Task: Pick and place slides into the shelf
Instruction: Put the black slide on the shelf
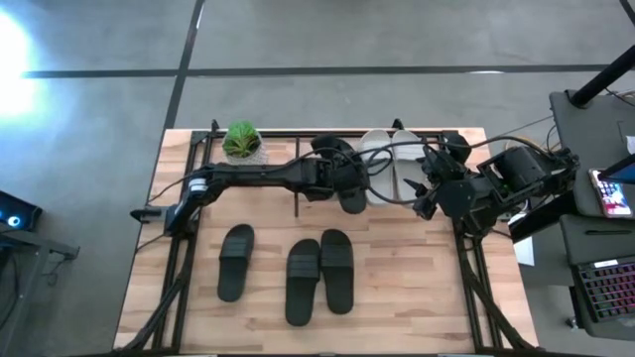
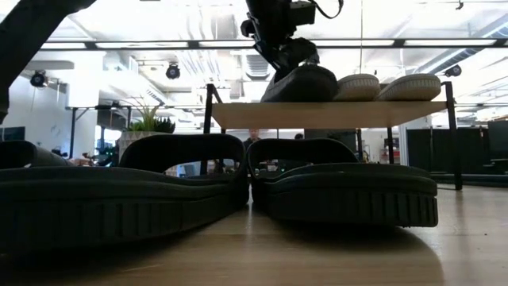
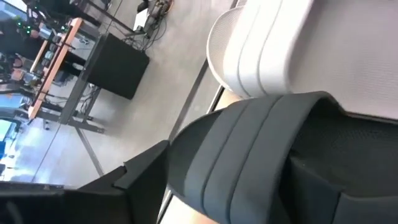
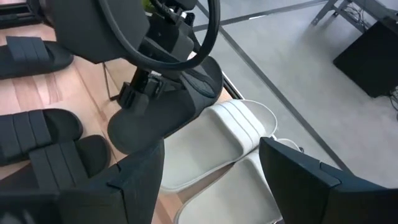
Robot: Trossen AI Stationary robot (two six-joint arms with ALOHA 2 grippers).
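The shelf [image 2: 262, 114] stands at the table's far side. Two light grey slides [image 1: 392, 167] [image 2: 385, 86] lie on its board. A black slide [image 1: 352, 196] [image 2: 302, 83] sits beside them at their left, and my left gripper [image 1: 342, 177] [image 2: 287, 57] is letting go of it. Three more black slides [image 1: 236, 261] [image 1: 303, 281] [image 1: 337, 270] lie flat on the tabletop nearer the front. My right gripper [image 4: 211, 186] is open and hovers at the shelf's right end, over the grey slides [image 4: 211, 137], touching nothing. My left gripper is opening on the black slide at one long side [image 4: 146, 106], close to its wide strap [image 3: 261, 155]. It comes from the left, pointing more sideways than down. One finger [image 3: 140, 177] shows outside the slide; the slide hides the other. The slide's sole rests on the shelf board beside the grey slides.
A small green potted plant [image 1: 241, 141] stands at the far left corner, left of the shelf. A laptop and a phone sit on a stand beyond the table's right edge [image 1: 605, 198]. Bare wood lies right of the three slides [image 1: 417, 278].
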